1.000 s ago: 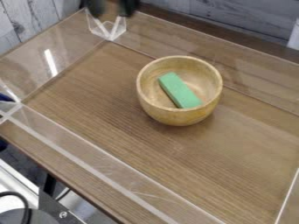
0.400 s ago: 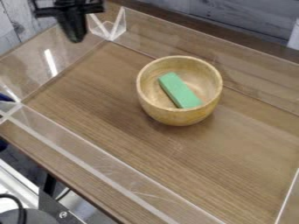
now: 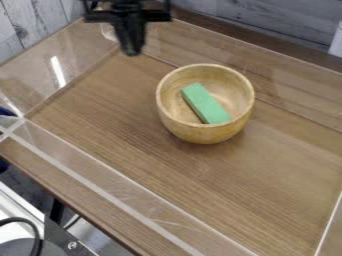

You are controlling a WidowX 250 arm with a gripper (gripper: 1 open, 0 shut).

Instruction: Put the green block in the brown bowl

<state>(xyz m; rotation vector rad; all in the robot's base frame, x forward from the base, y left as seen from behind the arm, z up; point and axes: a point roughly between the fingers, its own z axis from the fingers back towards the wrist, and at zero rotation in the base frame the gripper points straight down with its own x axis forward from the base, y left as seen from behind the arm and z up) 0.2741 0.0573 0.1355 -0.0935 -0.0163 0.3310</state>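
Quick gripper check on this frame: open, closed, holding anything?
Gripper: closed, and not on the green block, which lies in the brown bowl; too blurred to rule out something else.

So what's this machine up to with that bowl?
A robot arm is at work on putting the green block in the brown bowl. The block already lies inside it, on the bottom. The gripper hangs beyond the bowl, a bit blurred, with no hold on the block.
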